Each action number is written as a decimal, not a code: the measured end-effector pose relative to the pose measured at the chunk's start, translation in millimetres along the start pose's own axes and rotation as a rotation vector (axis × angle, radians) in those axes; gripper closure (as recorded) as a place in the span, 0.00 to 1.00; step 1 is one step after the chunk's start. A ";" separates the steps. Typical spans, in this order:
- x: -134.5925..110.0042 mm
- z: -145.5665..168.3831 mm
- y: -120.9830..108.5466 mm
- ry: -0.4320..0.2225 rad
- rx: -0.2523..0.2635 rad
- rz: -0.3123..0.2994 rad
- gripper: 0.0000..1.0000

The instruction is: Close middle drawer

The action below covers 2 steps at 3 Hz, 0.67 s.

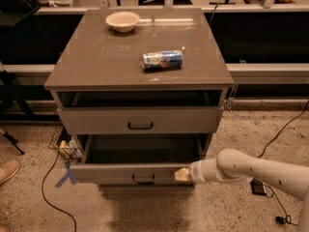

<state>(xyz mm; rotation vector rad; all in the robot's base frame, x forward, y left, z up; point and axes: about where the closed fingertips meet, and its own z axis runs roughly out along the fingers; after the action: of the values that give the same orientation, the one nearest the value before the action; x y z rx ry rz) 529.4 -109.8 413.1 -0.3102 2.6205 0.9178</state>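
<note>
The middle drawer (120, 174) of the grey cabinet stands pulled out. Its grey front with a small black bar handle (143, 180) faces me, and its deep box looks empty. My gripper (182, 174) comes in from the right on a white arm. Its tip is against the right end of the drawer's front. The top drawer (140, 120) above is slightly open, with a dark gap under the cabinet top. The lowest drawer is hidden below the middle one.
On the cabinet top (96, 57) sit a white bowl (122, 21) and a can lying on its side (162, 59). A shoe (8, 170), a blue tape cross (66, 174) and a black cable (48, 197) are on the floor at left. Another cable (282, 129) runs at right.
</note>
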 end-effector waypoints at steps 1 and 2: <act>-34.0 6.6 0.1 -0.047 -0.018 -0.026 1.00; -33.9 6.6 0.1 -0.047 -0.018 -0.026 1.00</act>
<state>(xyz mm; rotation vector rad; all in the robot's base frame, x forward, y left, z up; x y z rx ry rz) 562.1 -102.4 421.6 -0.3224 2.5604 0.9298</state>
